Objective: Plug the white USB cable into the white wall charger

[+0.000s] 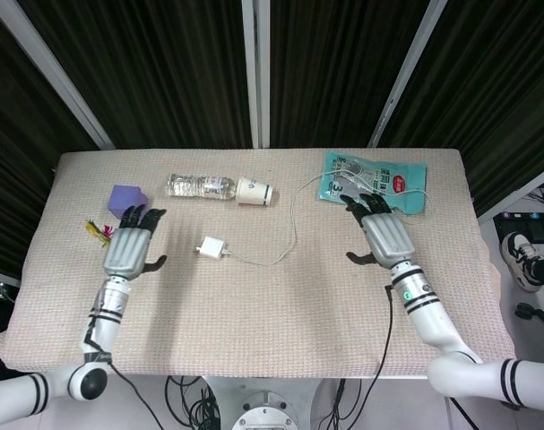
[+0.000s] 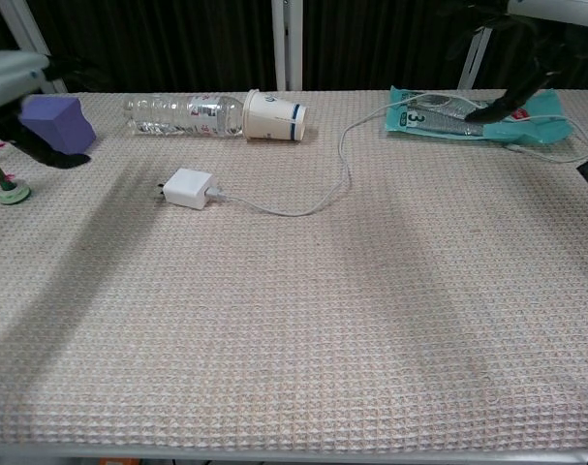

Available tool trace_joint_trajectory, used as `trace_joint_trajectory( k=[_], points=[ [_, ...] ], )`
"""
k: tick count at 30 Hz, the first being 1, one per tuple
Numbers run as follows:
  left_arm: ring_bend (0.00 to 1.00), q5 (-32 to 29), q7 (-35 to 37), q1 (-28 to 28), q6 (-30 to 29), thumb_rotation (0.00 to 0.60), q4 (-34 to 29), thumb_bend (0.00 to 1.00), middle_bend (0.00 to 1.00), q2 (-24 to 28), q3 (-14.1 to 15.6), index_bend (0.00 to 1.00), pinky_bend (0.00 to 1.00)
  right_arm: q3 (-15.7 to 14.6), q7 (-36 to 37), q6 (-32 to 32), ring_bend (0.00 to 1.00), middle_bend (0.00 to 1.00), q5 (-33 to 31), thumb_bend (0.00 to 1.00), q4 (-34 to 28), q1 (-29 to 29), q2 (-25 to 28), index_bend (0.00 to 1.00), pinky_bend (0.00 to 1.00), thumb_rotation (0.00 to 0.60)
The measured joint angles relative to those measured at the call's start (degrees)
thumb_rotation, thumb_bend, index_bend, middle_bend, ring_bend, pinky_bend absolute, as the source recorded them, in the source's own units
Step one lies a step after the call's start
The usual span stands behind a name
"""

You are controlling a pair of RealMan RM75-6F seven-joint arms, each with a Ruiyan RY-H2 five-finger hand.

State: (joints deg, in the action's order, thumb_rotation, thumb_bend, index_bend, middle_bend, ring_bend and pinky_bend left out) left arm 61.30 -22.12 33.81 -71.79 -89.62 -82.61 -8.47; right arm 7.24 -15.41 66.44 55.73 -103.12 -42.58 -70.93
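The white wall charger (image 1: 210, 246) lies flat on the worktop (image 1: 280, 322), a little left of its middle, with the white USB cable (image 1: 289, 235) seated in the side that faces three o'clock. From that plug the cable runs right in a shallow sag, then climbs toward one o'clock and reaches the teal packet (image 1: 376, 182) at the far right of the cloth.

My left robot hand (image 1: 130, 246) hovers at nine o'clock from the charger, well apart from it, palm down, fingers spread and holding nothing. My right robot hand (image 1: 385, 235) is at three o'clock from the charger, also well apart, fingers fanned out and empty; its fingertips lie near the lower edge of the teal packet.

At eleven o'clock from my left robot hand sits a purple cube (image 1: 126, 202), and just left of that hand a small green-based trinket (image 2: 3, 182). Along the far side, at twelve o'clock from the charger, a clear water bottle (image 1: 198, 186) lies on its side with a paper cup (image 1: 254, 192) tipped over just beside its right end.
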Motion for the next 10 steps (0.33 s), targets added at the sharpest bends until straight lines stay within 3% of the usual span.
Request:
trace_joint_trajectory(
  k=[10],
  points=[
    [0.0, 6.15, 3.9, -15.99, -16.25, 0.6, -8.86, 0.2, 0.12, 16.16, 5.57, 0.14, 0.0, -8.03, 9.24, 15.34, 0.1, 0.27, 15.85, 0.17, -1.33, 16.86, 7.14, 0.18, 0.12, 0.6]
  ],
)
